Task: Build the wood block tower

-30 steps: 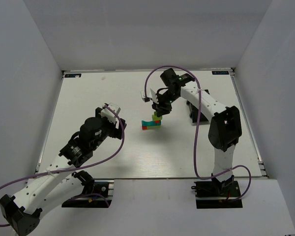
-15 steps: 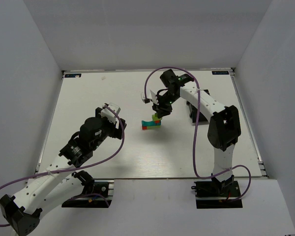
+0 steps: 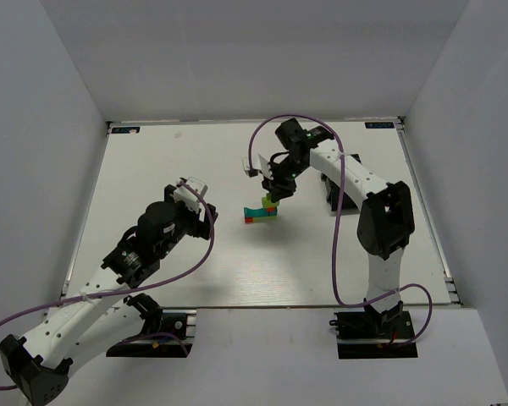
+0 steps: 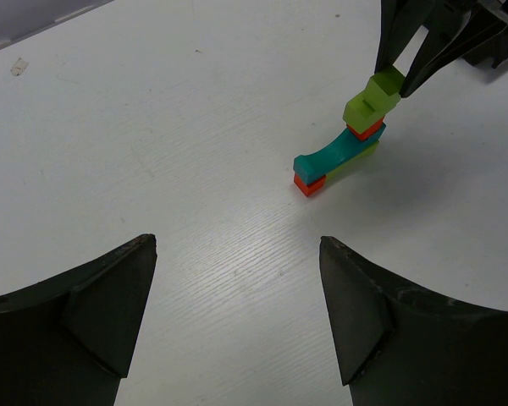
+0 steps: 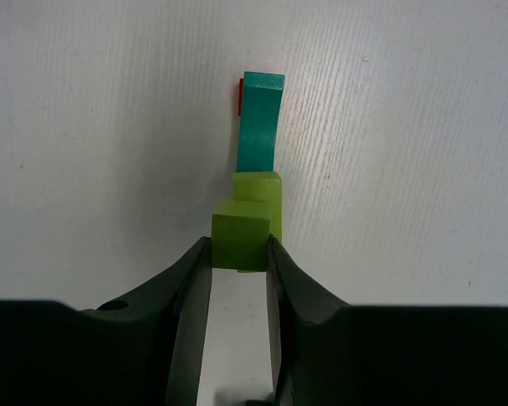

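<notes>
The wood block tower [image 3: 261, 212] stands mid-table: a red block [image 4: 309, 183] under one end of a teal arch [image 4: 332, 155], a red-orange block [image 4: 366, 129] on the other end, lime green beneath. My right gripper [image 3: 273, 197] is shut on a lime green block [image 5: 241, 241], holding it on top of the tower; the block also shows in the left wrist view [image 4: 372, 96]. In the right wrist view the teal arch [image 5: 259, 123] runs away from the fingers. My left gripper [image 3: 196, 205] is open and empty, well to the tower's left, its fingers [image 4: 110, 296] wide apart.
White table with grey walls on three sides. The right arm's purple cable [image 3: 256, 144] loops above the tower. A small black and white piece [image 3: 250, 170] hangs by the right wrist.
</notes>
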`<state>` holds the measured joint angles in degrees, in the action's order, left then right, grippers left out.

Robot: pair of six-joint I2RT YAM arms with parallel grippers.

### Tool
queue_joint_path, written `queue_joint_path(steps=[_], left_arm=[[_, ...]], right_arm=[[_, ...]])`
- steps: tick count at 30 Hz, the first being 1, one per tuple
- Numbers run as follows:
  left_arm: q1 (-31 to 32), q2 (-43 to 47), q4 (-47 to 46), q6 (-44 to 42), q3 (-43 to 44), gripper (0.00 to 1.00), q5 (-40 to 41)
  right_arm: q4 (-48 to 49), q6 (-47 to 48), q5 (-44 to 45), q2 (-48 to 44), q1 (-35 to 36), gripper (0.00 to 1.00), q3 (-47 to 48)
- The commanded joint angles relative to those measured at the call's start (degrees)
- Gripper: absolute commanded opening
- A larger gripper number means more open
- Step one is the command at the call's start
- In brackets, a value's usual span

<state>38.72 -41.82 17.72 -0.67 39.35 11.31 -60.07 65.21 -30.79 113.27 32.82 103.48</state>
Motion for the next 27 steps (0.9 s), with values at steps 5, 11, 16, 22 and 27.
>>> queue_joint_path(steps=[5,11,16,22,27], left_arm=[[-0.1,0.3,-0.7,-0.3,0.9,0.88,-0.7],[-0.1,0.3,-0.7,-0.3,0.9,0.88,-0.7],[-0.1,0.3,-0.7,-0.3,0.9,0.88,-0.7],[-0.1,0.3,-0.7,-0.3,0.9,0.88,-0.7],[-0.1,0.3,-0.7,-0.3,0.9,0.88,-0.7]], right_arm=[[-0.9,1.4,-0.1,0.4,0.3,0.04,2.4],[-1.0,1.5,0.4,0.7,0.3,0.04,2.4],[-1.0,1.5,0.4,0.7,0.1,0.04,2.6],[-0.9,1.6,0.2,0.8,0.2,0.06,2.8],[-0.2,1.7,0.2,0.9,0.2,0.06,3.1]])
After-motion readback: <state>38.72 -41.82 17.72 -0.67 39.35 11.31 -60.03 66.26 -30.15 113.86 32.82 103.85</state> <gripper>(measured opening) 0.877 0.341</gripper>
